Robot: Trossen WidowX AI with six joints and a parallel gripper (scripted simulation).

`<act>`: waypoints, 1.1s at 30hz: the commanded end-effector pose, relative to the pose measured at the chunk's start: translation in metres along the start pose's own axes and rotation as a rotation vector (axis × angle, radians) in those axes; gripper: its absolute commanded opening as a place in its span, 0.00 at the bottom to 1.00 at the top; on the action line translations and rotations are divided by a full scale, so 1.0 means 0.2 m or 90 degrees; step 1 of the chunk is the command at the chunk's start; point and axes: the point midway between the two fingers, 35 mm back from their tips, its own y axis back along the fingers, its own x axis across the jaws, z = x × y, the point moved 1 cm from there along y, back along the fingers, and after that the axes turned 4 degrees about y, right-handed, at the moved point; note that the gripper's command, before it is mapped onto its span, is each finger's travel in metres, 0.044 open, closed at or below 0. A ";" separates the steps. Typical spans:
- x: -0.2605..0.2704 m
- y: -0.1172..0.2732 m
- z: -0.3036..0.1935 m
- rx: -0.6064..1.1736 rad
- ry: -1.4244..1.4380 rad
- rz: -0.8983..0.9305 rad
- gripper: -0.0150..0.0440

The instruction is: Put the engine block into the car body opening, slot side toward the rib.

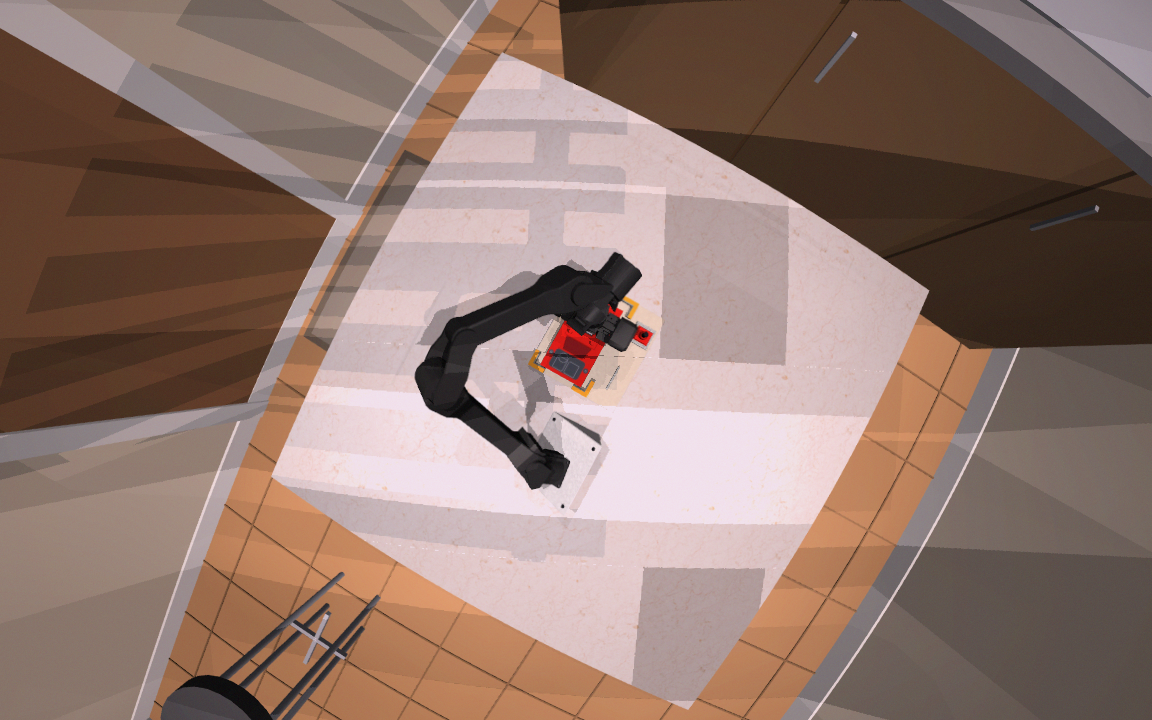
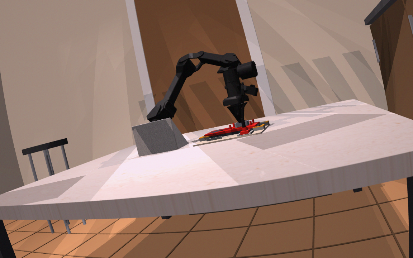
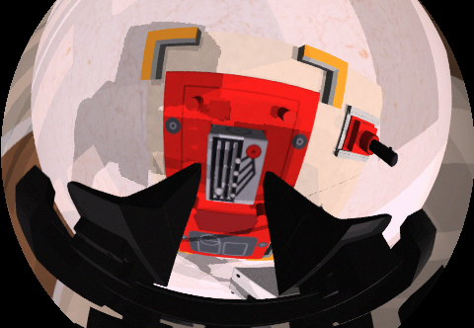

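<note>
The red car body (image 3: 181, 105) (image 1: 555, 360) (image 2: 224, 130) lies flat on a beige mat (image 3: 264, 54) (image 1: 620, 380) on the table. The grey engine block (image 3: 233, 166), with ribs and a red dot on top, sits in the body's opening. My gripper (image 3: 233, 174) (image 2: 242, 122) points straight down over the block, one finger on each side. The fingers stand slightly apart from the block's sides. In the overhead view the wrist (image 1: 602, 308) hides the block.
Orange corner brackets (image 3: 172, 41) (image 3: 326, 67) mark the mat around the body. A small red part with a black peg (image 3: 363, 138) (image 1: 643, 334) lies right of the body. The arm's grey base block (image 2: 155, 136) stands nearby. A chair (image 2: 44, 147) stands beyond the table's left edge.
</note>
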 end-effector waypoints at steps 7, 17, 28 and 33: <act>0.00 0.00 0.00 0.000 0.000 -0.001 1.00; 0.00 0.00 0.00 0.000 0.000 -0.001 1.00; 0.00 0.07 0.00 0.000 -0.003 0.001 1.00; 0.00 0.07 0.00 0.000 -0.003 0.001 0.82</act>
